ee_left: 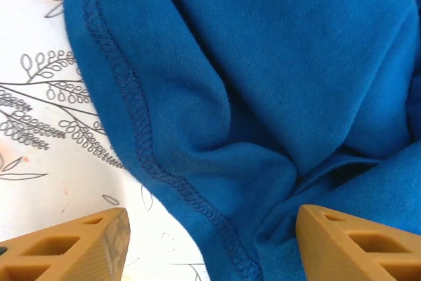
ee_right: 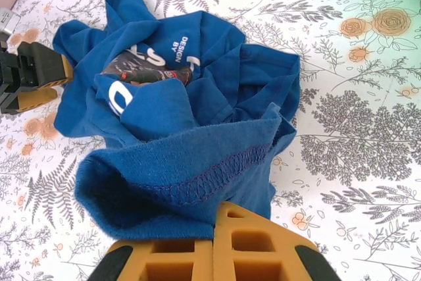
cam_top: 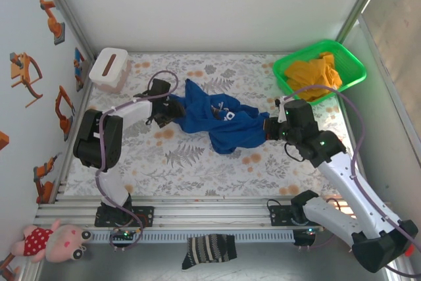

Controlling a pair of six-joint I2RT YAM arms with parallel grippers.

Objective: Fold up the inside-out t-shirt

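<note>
The shirt (cam_top: pixel 217 120) lies bunched in the centre of the top view on the table (cam_top: pixel 197 169), spanning the gap between my two grippers. My right gripper (ee_right: pixel 216 228), at the bottom of its wrist view, is closed on a stitched hem fold, and the cloth runs from that pinch toward the white lettering in the upper left. My left gripper (ee_left: pixel 210 241) stands with jaws apart at the bottom of its frame. An overlocked seam runs down between the fingers (ee_left: pixel 72 248), unclamped. The step in hand, as I judge it, is to seize the left end so the bundle can be drawn flat. To do it well, I should lower until both pads straddle the seam and close on that edge alone, not on several layers. Then I should pull outward gently with the right grip firm, lest the hem slip.
</note>
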